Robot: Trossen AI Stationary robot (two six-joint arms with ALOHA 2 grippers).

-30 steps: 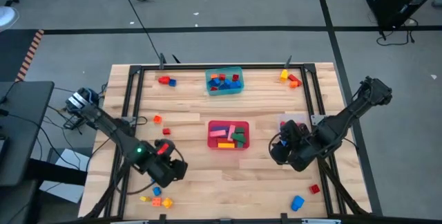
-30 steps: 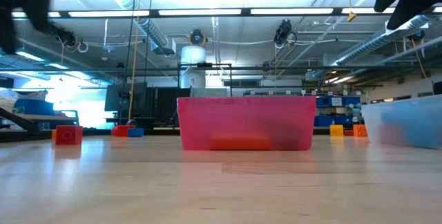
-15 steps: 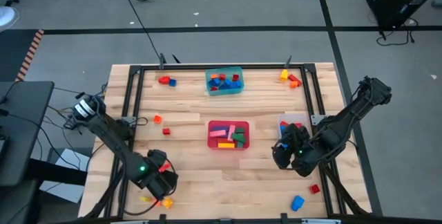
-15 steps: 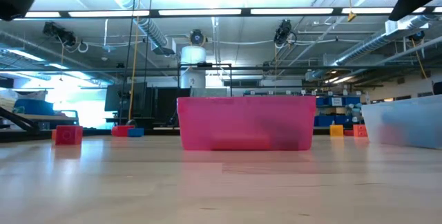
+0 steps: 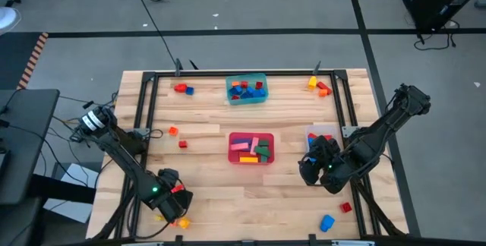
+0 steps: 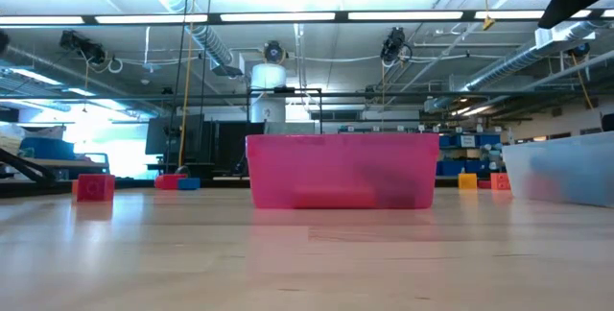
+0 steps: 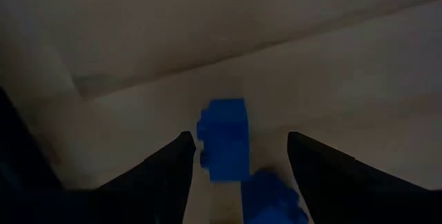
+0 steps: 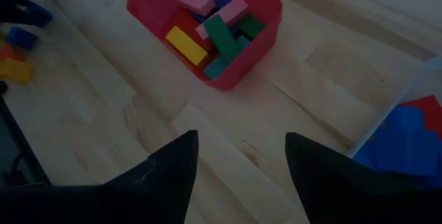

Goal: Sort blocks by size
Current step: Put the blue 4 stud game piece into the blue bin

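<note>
Near table's front-left corner, left gripper (image 7: 235, 151) hangs low w/ fingers apart, straddling a blue block (image 7: 224, 137), not clamped. Mid-table: red tub (image 5: 250, 148) w/ blocks. Right edge: right gripper (image 8: 238, 158) open, empty, beside clear tub (image 5: 322, 136).

**What the views leave hidden or unclear**

In the high view the left gripper (image 5: 168, 197) covers most of the small blocks (image 5: 177, 220) at the table's near-left corner, so their number cannot be told. In the left wrist view a blue block (image 7: 224, 138) shows between the parted fingers (image 7: 166, 172), and a second blue block (image 7: 273, 198) is cut off by the picture's edge. The clear tub (image 8: 407, 137) is cut off in the right wrist view, and it is blurred at the edge of the low view. The red tub (image 6: 341, 169) hides its contents there.
</note>
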